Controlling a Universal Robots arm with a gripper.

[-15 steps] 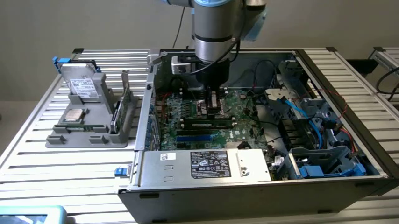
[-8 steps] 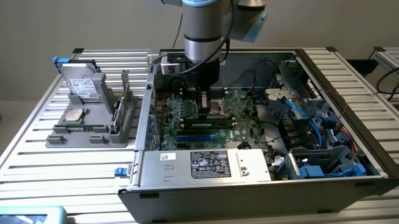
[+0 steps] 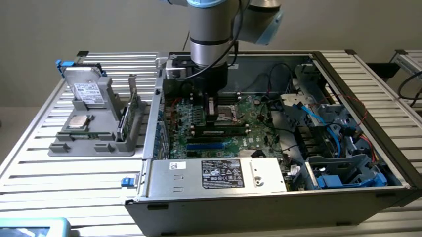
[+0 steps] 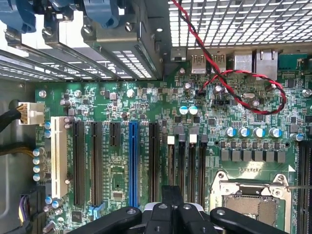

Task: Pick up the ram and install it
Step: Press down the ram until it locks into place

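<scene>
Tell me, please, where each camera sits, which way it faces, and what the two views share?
Exterior view: off the arm, raised, looking down into the open computer case on the slatted table; the arm descends to the motherboard.
Wrist view: on the wrist, facing straight at the motherboard; the shut gripper shows at the frame's edge.
Shared: the motherboard, its processor socket and the gripper.

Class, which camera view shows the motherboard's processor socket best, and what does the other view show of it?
The wrist view: the processor socket lies close under the camera, its metal frame and contact field plain, though the picture's edge cuts it. The exterior view shows it small, partly hidden behind the arm.
</scene>
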